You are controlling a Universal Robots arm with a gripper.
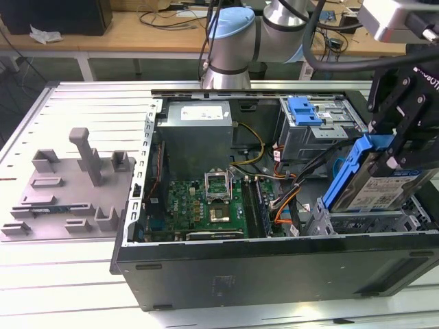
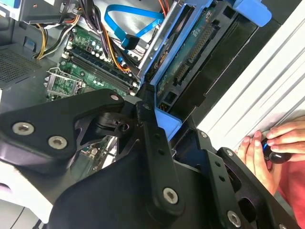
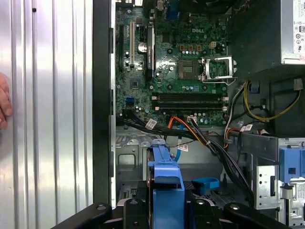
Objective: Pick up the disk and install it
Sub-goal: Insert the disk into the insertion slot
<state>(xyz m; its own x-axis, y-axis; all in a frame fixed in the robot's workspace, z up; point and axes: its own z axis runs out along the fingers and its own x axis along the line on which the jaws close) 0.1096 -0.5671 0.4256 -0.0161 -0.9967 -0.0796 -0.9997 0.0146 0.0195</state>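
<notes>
In the exterior view the disk (image 1: 379,186), a silver drive with a white-and-blue label in a blue carrier, hangs tilted over the open computer case (image 1: 274,264), at its front corner on the exterior view's right. My gripper (image 1: 400,152) is shut on the disk's upper end. The disk's lower end sits just above the metal drive bay (image 1: 357,221). The second wrist view shows the disk's circuit-board underside (image 2: 190,55) beyond my black fingers (image 2: 147,138). In the first wrist view the blue carrier (image 3: 167,183) runs out from my gripper (image 3: 167,210) toward the bay floor.
Inside the case lie a grey power supply (image 1: 195,127), a green motherboard (image 1: 206,202), loose cables (image 1: 288,188) and a blue latch piece (image 1: 305,110) on the far drive cage. A grey fixture (image 1: 68,185) sits beside the case. A person's hand (image 2: 267,145) rests on the ribbed table.
</notes>
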